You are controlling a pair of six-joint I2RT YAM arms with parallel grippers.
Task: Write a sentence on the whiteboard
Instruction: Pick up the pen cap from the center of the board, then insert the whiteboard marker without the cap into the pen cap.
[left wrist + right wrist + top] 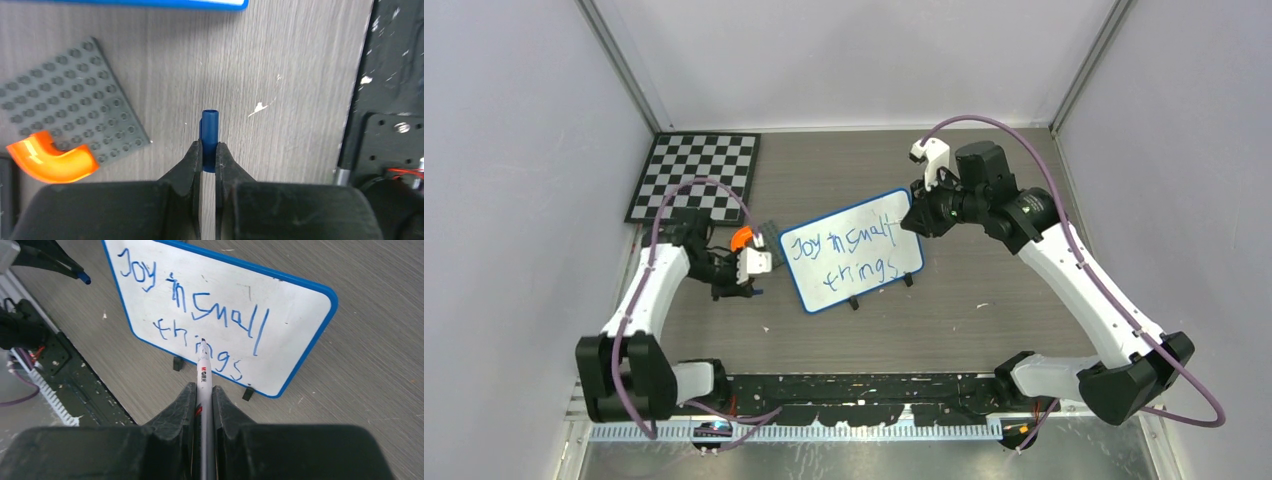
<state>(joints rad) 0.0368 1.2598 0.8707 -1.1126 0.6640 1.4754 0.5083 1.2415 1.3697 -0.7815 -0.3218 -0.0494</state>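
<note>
Since the sentence [200,315] reads complete on the whiteboard [295,320], standing mid-way across the tabletop [984,290], I judge writing finished and capping next: my right gripper [203,390] clamps the marker [203,370], my left gripper [209,147] pinches its blue cap [210,122]. Aligning them needs care. Whether the tip touches the board, I cannot tell.

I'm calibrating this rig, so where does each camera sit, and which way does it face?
Top external: above and behind the robot, looking down at the table and whiteboard; left arm and right arm show.
Left wrist: on that wrist, facing down at the table; the left end effector, shut on a blue cap, shows.
Right wrist: on that wrist, facing the sentence; the right end effector grips the marker.
Shared: all three show the whiteboard.
</note>
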